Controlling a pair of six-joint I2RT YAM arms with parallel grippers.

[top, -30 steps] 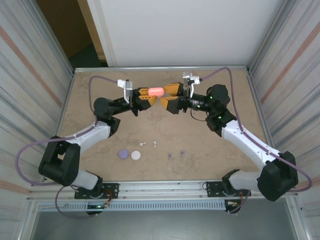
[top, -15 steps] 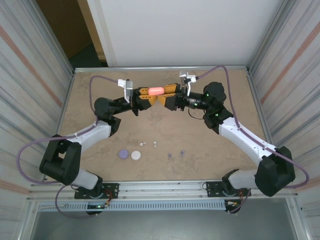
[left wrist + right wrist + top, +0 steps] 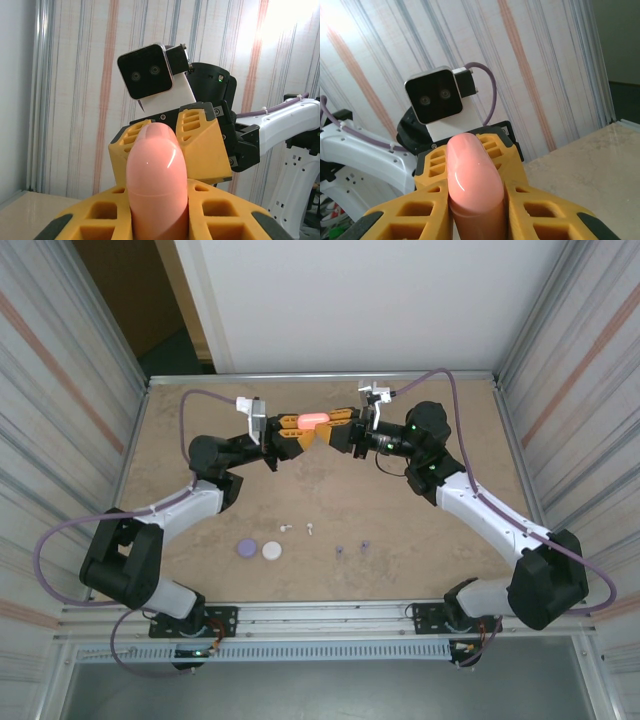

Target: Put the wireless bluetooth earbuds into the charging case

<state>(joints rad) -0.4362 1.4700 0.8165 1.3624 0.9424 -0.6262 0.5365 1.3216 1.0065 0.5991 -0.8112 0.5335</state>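
Gripping one pink case (image 3: pixel 312 421) from both sides, lifted off the table (image 3: pixel 440 540).

Left gripper (image 3: pixel 297 432) is closed down to case width, with its yellow fingers (image 3: pixel 215 215) clamped on the case's lower half. Right gripper (image 3: pixel 328 430) meets it head-on, fingers (image 3: pixel 410 220) pressed to both flanks of the same case. Seam line shows and the lid looks closed, so contents cannot be told. White earbuds (image 3: pixel 285 527) lie loose on the table, well apart from both grippers on the base side. Purple earbuds (image 3: pixel 340 550) lie just beyond them toward the bases, also loose. Purple case (image 3: pixel 244 549) and white case (image 3: pixel 272 551) sit side by side, nearly touching, on the left gripper's side of the earbuds. Both look closed.
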